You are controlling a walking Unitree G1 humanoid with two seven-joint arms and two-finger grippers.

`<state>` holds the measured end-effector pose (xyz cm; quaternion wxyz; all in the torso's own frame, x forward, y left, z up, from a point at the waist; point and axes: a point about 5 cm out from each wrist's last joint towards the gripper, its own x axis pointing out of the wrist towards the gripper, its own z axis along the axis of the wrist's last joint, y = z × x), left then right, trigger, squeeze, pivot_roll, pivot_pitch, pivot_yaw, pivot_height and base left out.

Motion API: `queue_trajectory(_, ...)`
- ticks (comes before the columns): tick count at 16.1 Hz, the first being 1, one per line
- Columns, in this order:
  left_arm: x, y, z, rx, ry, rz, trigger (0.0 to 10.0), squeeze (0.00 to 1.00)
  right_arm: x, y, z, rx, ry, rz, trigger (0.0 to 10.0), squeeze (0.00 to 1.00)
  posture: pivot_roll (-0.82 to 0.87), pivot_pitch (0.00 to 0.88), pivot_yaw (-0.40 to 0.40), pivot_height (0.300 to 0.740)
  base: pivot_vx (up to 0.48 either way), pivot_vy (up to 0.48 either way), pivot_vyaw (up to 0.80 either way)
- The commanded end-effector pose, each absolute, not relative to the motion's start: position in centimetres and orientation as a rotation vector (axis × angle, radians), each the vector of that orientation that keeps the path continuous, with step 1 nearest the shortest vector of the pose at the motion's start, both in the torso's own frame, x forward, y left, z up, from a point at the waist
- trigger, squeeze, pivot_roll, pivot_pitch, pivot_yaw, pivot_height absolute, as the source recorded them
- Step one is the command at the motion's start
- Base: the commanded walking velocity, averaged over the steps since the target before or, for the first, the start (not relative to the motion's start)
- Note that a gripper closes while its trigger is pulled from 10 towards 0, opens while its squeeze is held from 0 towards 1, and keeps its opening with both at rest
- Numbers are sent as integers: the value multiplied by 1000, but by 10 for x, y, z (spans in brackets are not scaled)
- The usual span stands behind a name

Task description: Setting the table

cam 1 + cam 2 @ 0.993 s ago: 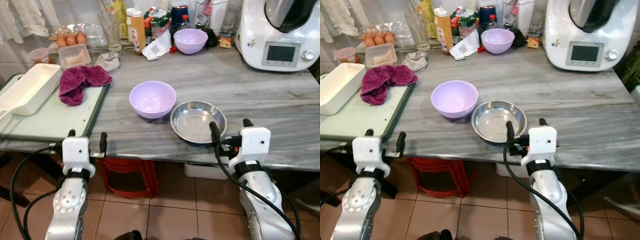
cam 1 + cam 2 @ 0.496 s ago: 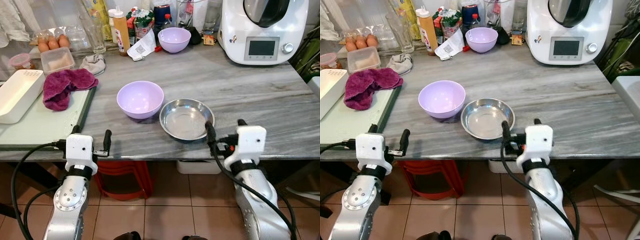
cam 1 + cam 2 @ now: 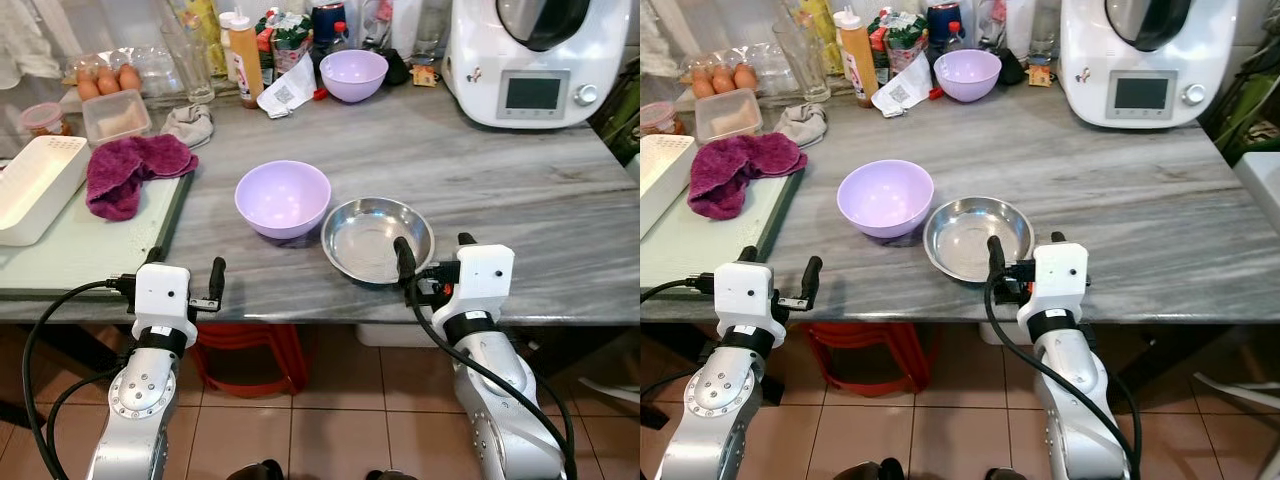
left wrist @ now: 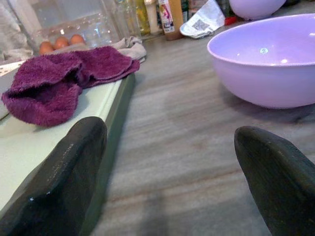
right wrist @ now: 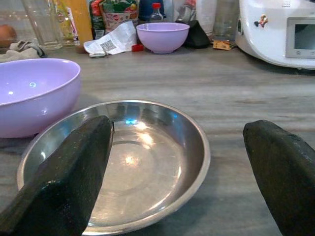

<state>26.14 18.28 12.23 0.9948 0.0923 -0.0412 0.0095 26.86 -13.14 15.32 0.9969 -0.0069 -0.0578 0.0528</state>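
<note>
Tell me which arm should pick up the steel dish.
Right. The right gripper sits open at the near rim of the steel dish, one finger over its edge. The left gripper hovers by the table edge, well aside of it.

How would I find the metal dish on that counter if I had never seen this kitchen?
Start at the grey marble counter and look along its near edge, just ahead of the right gripper. The metal dish sits there beside a lilac bowl. It is the shallow, shiny silver one, not plastic.

food processor (image 3: 535, 55) — top cut off
</note>
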Motion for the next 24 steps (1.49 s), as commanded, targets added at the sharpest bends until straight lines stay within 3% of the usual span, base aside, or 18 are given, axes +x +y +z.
queue_trajectory(1,262,185,125,198,-85,33,10000,0,271,-131,151,5,-92,106,10000,0,-77,166,65,740,-259,0,0)
queue_trajectory(10,264,183,127,186,-76,50,10000,0,280,-135,148,103,-58,71,10000,0,-54,170,61,740,-335,0,0)
queue_trajectory(19,267,177,128,192,-73,22,10000,0,282,-129,150,12,-76,93,10000,0,-62,191,71,740,-349,0,0)
queue_trajectory(24,269,173,132,163,-106,-36,10000,0,280,-122,154,70,-85,164,10000,0,-68,191,63,740,0,0,0)
